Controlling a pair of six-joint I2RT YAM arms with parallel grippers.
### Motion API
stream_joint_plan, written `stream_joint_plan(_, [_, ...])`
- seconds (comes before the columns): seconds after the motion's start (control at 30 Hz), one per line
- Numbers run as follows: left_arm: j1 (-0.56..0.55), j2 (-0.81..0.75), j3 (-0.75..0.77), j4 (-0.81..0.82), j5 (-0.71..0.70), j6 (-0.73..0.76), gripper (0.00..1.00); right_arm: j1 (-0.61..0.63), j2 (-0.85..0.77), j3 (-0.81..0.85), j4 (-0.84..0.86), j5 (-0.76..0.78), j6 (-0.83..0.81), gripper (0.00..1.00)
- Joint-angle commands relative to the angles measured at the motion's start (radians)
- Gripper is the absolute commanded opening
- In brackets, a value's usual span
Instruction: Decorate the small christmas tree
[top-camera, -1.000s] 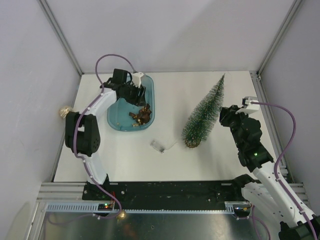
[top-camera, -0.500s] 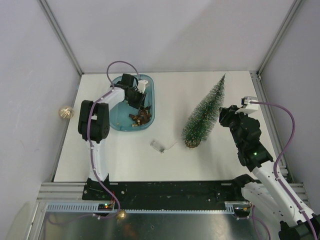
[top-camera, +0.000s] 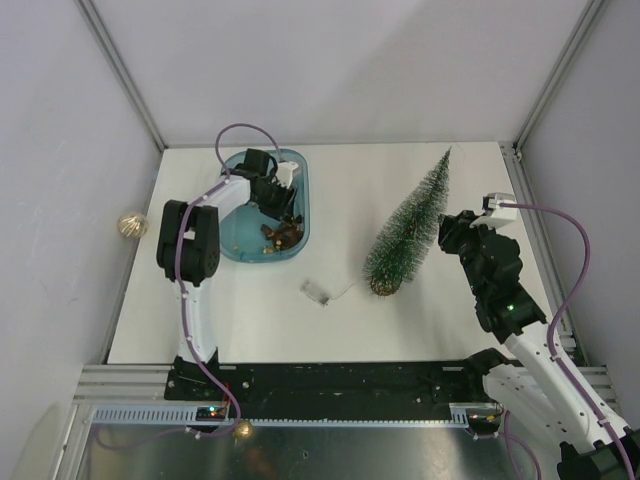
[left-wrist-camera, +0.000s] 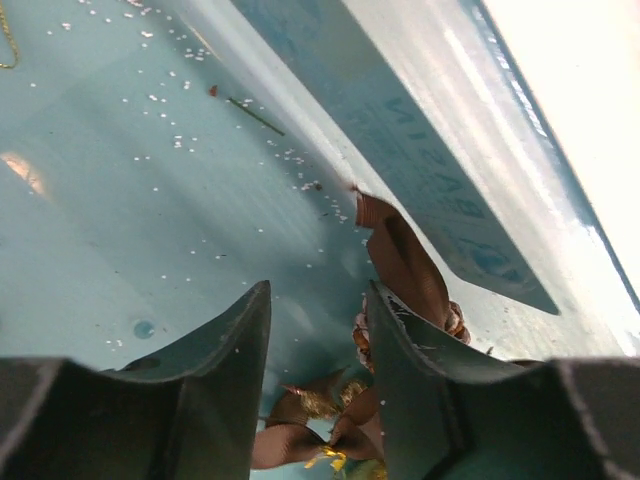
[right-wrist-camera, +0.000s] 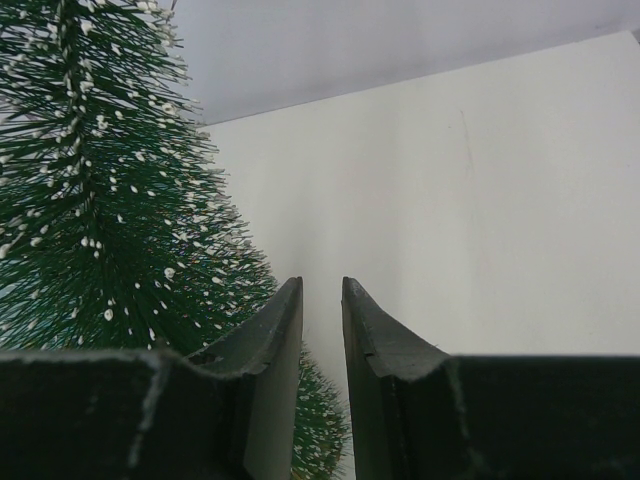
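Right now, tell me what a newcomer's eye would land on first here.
The frosted small christmas tree stands out, on the right of the white table, with the right gripper close beside it. Next comes the blue tray at the back left, where the left gripper hangs with jaws apart over brown bows.

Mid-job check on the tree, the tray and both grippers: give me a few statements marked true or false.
1. The small christmas tree lies in the blue tray. False: it stands on the table, right of the tray.
2. The left gripper is down inside the blue tray. True.
3. Brown bows lie in the tray. True.
4. The right gripper grips the tree. False: it is beside the tree, with nothing between its jaws.
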Motion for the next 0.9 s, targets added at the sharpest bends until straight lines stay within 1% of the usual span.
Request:
stream_joint_plan(0.0, [-0.004, -0.108, -0.022, 0.001, 0.104, 0.000, 0.52, 0.000, -0.006, 0.012, 0.022, 0.014, -0.010, 0.28])
stream_joint_plan(0.1, [-0.004, -0.154, -0.046, -0.005, 0.142, -0.003, 0.57, 0.000, -0.008, 0.011, 0.020, 0.013, -0.011, 0.28])
stream_joint_plan(0.2, [-0.005, -0.181, -0.070, -0.008, 0.145, 0.006, 0.61, 0.000, -0.008, 0.012, 0.016, 0.013, -0.009, 0.28])
stream_joint_plan(0.43, [-0.005, -0.145, -0.104, -0.009, 0.084, 0.042, 0.62, 0.000, -0.009, 0.012, 0.019, 0.013, -0.008, 0.28])
stream_joint_plan(0.73, [-0.040, -0.113, -0.132, -0.007, 0.063, 0.077, 0.58, 0.000, -0.009, 0.011, 0.012, 0.018, -0.003, 0.28])
stream_joint_plan(0.8, [-0.046, -0.112, -0.138, -0.008, 0.053, 0.084, 0.54, 0.000, -0.009, 0.012, 0.012, 0.020, 0.000, 0.28])
stream_joint_plan(0.87, [-0.047, -0.110, -0.141, -0.008, 0.042, 0.091, 0.48, 0.000, -0.008, 0.012, 0.012, 0.020, 0.001, 0.28])
